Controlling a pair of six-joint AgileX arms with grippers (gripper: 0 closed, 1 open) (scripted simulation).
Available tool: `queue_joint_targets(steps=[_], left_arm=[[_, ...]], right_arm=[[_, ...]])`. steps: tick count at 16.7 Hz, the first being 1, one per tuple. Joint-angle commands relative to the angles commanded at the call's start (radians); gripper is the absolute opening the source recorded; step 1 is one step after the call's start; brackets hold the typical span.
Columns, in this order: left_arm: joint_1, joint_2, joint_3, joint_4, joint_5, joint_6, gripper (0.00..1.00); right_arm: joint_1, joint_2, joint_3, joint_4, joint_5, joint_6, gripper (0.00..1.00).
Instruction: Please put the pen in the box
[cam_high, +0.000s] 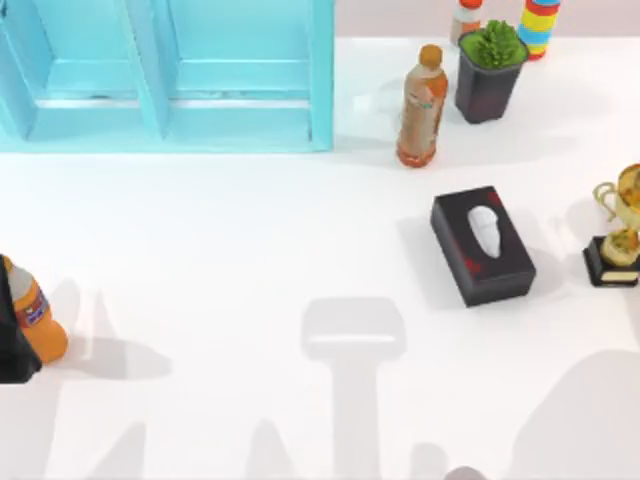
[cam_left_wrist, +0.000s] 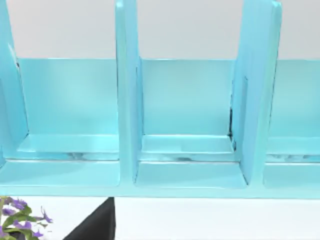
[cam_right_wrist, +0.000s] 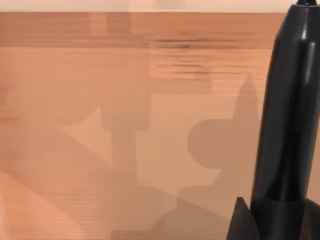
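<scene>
- Pen (cam_right_wrist: 287, 125): a glossy black barrel stood close in front of the right wrist camera, running from the top of that view to its bottom, against a wood-brown surface crossed by shadows
- Whether the right gripper was open or clamped on the pen could not be told
- The black tissue box (cam_high: 483, 245) lay on the white desk (cam_high: 230, 250) toward its right edge, turned at a slant, with a white tissue poking from the slot in its top
- A gold trophy (cam_high: 620, 230) on a dark base stood just beside the tissue box, at the desk's right edge
- A blue shelf unit (cam_high: 170, 75) took up the far left corner; the left wrist camera faced its open compartments, split by upright dividers
- A brown tea bottle (cam_high: 421, 108) stood near the far edge, just right of the shelf unit, with a green plant in a black pot (cam_high: 490, 70) next to it
- Behind those, at the far edge, were a small white bottle (cam_high: 466, 18) and a striped, many-coloured stack (cam_high: 540, 25)
- An orange bottle (cam_high: 38, 320) stood at the left edge, touching a dark object (cam_high: 12, 335) cut off by the picture's border
- Purple flowers (cam_left_wrist: 20, 217) showed in front of the shelf unit in the left wrist view
- For the left gripper, too, open or closed could not be told
</scene>
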Motion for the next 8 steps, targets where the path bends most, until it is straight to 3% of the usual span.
queue_joint_targets(steps=[8], left_arm=[[0.000,0.000,0.000,0.000,0.000,0.000,1.00]], right_arm=[[0.089,0.011,-0.119,0.074,0.027,0.054,0.00]])
